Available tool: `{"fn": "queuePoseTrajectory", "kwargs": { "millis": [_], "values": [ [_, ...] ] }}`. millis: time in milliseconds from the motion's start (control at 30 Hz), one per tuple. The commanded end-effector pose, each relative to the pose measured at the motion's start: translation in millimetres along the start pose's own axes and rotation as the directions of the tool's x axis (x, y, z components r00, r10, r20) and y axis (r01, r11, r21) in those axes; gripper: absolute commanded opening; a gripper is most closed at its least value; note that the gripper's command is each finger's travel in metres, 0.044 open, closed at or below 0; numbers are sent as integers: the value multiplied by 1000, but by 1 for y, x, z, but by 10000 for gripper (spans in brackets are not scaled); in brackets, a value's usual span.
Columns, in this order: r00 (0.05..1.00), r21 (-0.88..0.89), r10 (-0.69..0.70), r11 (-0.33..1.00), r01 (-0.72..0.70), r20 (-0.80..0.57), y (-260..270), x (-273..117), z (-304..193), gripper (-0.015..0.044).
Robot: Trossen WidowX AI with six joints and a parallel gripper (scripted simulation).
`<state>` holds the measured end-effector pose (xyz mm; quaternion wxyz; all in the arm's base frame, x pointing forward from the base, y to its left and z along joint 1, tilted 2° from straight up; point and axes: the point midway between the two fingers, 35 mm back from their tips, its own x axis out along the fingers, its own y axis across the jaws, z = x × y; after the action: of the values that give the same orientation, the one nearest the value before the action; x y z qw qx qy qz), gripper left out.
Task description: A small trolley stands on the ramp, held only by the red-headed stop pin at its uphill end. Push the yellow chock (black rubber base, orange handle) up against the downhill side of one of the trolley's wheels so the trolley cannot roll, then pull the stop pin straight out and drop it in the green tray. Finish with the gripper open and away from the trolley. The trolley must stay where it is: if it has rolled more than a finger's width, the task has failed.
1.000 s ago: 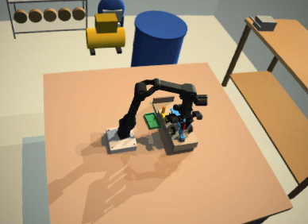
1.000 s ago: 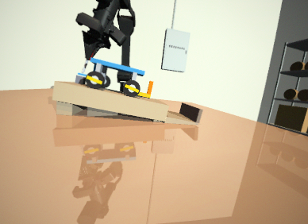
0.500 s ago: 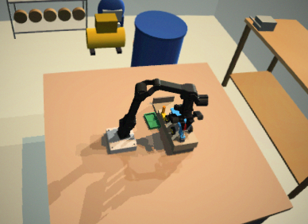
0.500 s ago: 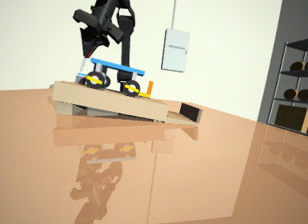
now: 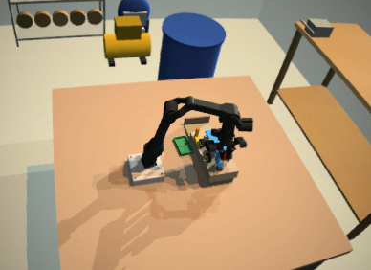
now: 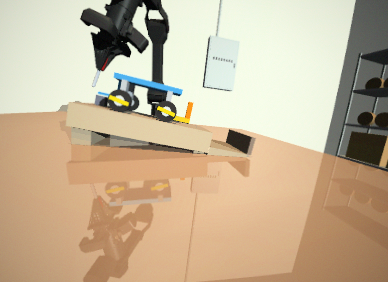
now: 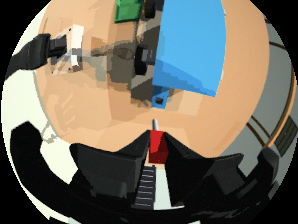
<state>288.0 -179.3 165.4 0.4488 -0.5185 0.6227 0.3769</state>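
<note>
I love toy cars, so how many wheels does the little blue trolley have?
4: inner uphill wheel and inner downhill wheel, nearest the green tray; outer uphill wheel and outer downhill wheel, opposite.

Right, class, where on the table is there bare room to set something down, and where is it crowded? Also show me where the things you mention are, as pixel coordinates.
Room: the table's (image 5: 96, 115) left part in the top view, beyond the arm's white base (image 5: 135, 175), and the near strip below the ramp (image 5: 221, 176). Crowded: around the trolley (image 6: 147, 83), with chock (image 6: 189, 113) and jaws (image 6: 100, 70) close by.

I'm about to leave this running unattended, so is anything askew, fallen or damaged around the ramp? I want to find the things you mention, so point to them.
Nothing stands out: the trolley (image 6: 148, 84) (image 7: 192, 47) sits upright on the ramp (image 6: 140, 126), the chock (image 6: 189, 112) stands at its downhill wheel, and the gripper (image 6: 102, 69) (image 7: 156, 133) holds the stop pin (image 6: 95, 78) (image 7: 158, 146).
</note>
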Motion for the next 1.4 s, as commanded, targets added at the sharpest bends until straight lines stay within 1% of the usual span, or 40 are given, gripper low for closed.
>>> {"fn": "queuePoseTrajectory", "kwargs": {
  "millis": [0,867,1067,1367],
  "values": [
    [1000,-3,-9,1000,9,-5,-2,-3,-5,0],
    [1000,-5,-2,1000,2,-5,80,2,-7,0],
    [1000,-5,-2,1000,2,-5,81,2,-4,0],
    [1000,-5,-2,1000,2,-1,79,-1,30,0]
  ]
}}
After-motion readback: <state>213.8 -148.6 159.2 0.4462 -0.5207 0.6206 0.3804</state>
